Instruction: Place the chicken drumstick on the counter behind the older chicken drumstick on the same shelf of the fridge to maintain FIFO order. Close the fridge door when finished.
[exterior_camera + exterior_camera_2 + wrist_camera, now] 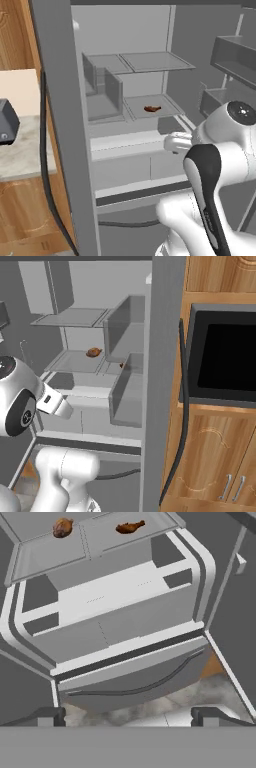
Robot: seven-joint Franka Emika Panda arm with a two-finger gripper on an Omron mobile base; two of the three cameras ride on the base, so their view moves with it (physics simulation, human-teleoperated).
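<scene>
1. In your left base view the fridge stands open, with a chicken drumstick lying on the shelf.
2. Your right base view shows a drumstick on that shelf.
3. In your hand view the gripper is spread wide and empty; two drumsticks lie on shelf panels above, well apart.

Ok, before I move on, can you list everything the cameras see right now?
fridge: 1, grey, doors open
shelf: 1, pale grey, mid height inside the fridge
drumstick: 1, orange-brown, on that shelf
second drumstick: 1, golden brown, on the same shelf, apart from the first
bottom drawer: 1, grey, shut, below the shelves
counter: 1, beige marbled, left of the fridge
appliance: 1, dark grey, on the counter
cabinets: brown wood, right of the fridge
oven window: 1, black, set in the cabinets
arm: 1, white, before the fridge
claw: 1, dark, open, empty
</scene>
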